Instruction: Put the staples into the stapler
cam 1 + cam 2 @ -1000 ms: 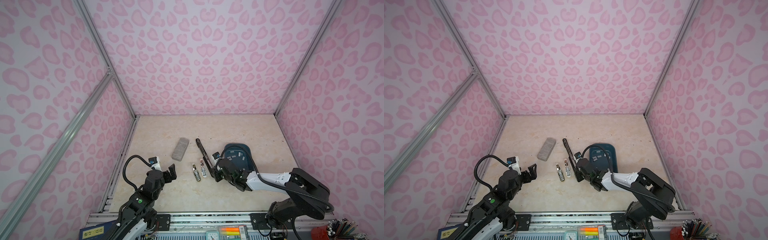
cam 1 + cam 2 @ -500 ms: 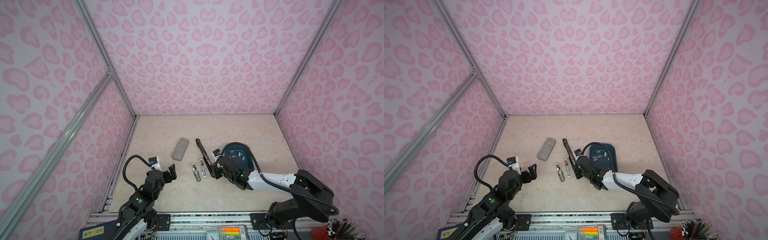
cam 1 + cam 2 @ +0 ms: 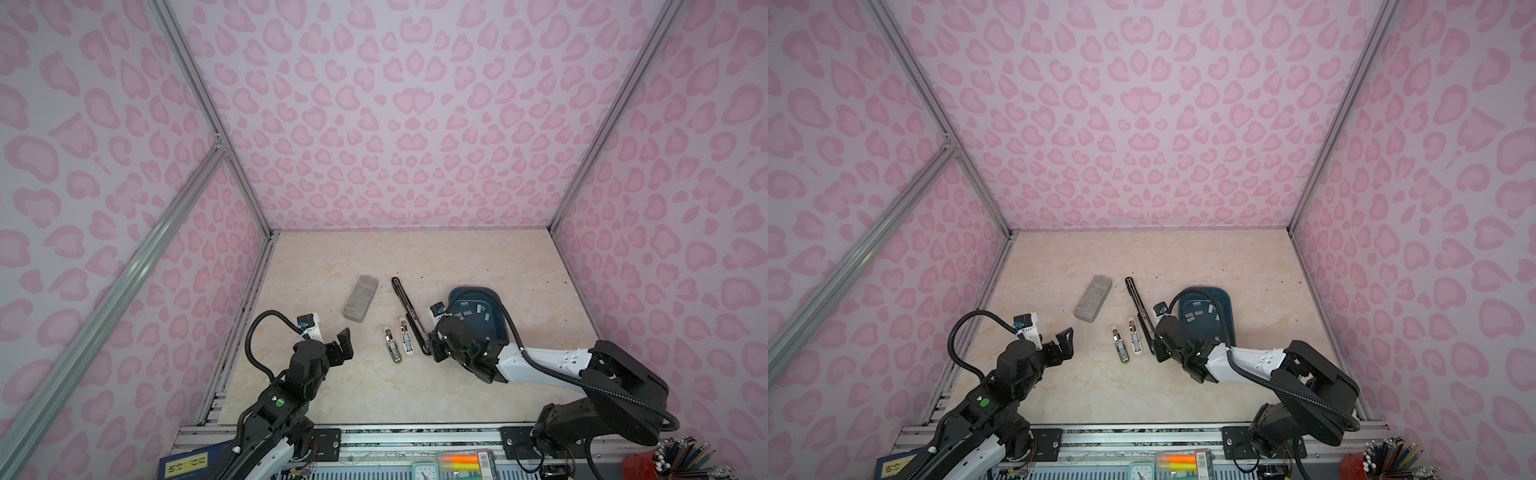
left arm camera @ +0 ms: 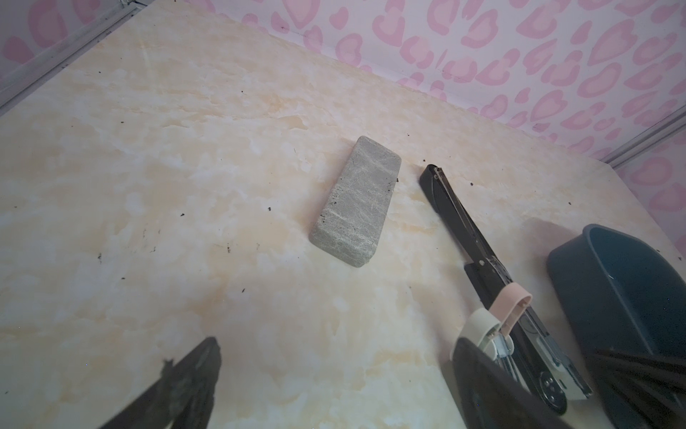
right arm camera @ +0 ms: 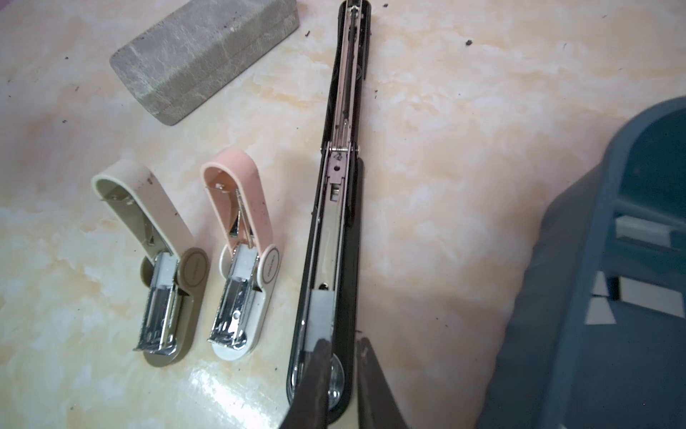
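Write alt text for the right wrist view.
The right gripper is at one end of the black stapler, opened flat, a grey strip in its channel. Nearby: two open staplers, a grey block, a blue tray of staples.

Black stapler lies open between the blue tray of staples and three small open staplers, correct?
No: only two small open staplers, the beige stapler and the pink stapler, per the right wrist view. The black stapler lies open between them and the blue tray of staples.

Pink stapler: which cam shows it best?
Right wrist view: the pink stapler is close, whole, lid hinged open, metal magazine exposed. Left wrist view shows only the pink stapler's lid end. Both top views show the pink stapler whole but tiny.
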Motion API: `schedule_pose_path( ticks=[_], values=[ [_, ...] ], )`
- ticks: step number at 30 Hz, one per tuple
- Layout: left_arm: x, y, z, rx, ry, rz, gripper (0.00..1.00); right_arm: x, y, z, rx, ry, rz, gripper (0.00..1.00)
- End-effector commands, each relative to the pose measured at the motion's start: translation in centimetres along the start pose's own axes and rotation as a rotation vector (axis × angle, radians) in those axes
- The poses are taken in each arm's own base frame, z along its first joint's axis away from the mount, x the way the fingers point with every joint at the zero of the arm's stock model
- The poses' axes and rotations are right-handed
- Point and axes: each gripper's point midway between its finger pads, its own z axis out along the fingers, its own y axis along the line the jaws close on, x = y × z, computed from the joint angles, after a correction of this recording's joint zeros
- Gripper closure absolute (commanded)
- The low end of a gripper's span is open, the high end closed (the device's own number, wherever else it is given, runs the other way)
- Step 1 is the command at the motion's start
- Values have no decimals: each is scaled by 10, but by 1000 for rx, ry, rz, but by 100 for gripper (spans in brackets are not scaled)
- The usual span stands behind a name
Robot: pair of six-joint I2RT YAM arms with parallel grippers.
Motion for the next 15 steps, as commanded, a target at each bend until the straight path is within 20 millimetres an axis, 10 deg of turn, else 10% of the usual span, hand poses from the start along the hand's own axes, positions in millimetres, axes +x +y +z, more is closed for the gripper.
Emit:
schedule_pose_path(
  ticks=[1, 15],
  values=[
    [-5, -3, -1, 14, -23, -14, 1, -8, -7, -10, 33, -32, 28, 83],
    [-17, -7, -11, -2, 19, -10, 3, -14, -108, -68, 393, -119, 316, 77]
  ],
)
